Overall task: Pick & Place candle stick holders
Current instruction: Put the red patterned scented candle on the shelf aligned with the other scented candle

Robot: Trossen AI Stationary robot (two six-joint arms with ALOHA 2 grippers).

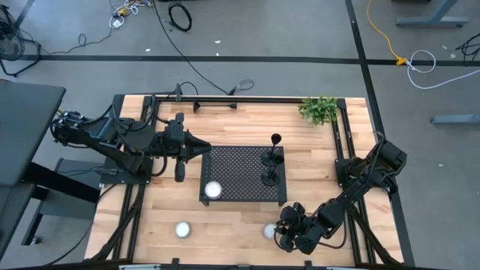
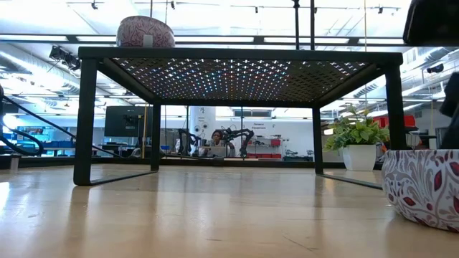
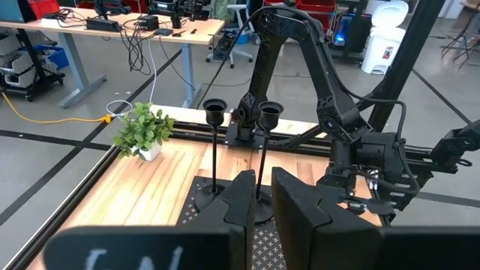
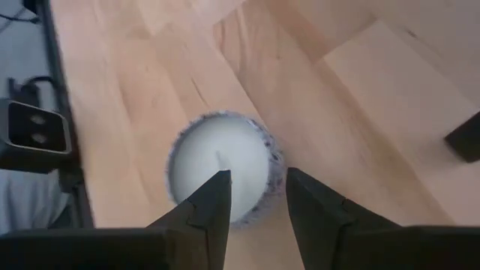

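Two black candle stick holders (image 1: 271,159) (image 3: 215,112) (image 3: 270,112) stand upright by their round bases on the right part of the black perforated tray stand (image 1: 232,169). My left gripper (image 1: 208,148) (image 3: 262,180) hovers shut above the stand's left edge, pointing at the holders. My right gripper (image 1: 279,230) (image 4: 259,180) is open near the front edge, slanting down over a patterned candle cup (image 4: 217,161) (image 1: 269,232) (image 2: 423,186) that sits on the table. One finger is over the wax and the other is outside the rim. My right gripper straddles the candle cup's rim (image 4: 274,169), slanting down from above, with one fingertip (image 4: 220,187) over the white wax and the other beyond the cup's wall. A gap shows between the fingers. Whether either finger touches the cup, I cannot tell.
A second candle cup (image 1: 213,190) (image 2: 145,32) sits on the stand's near left corner, and a third (image 1: 182,229) is on the table at the front left. A potted plant (image 1: 321,109) (image 3: 142,129) stands at the far right corner. Bare wood lies left of the stand.
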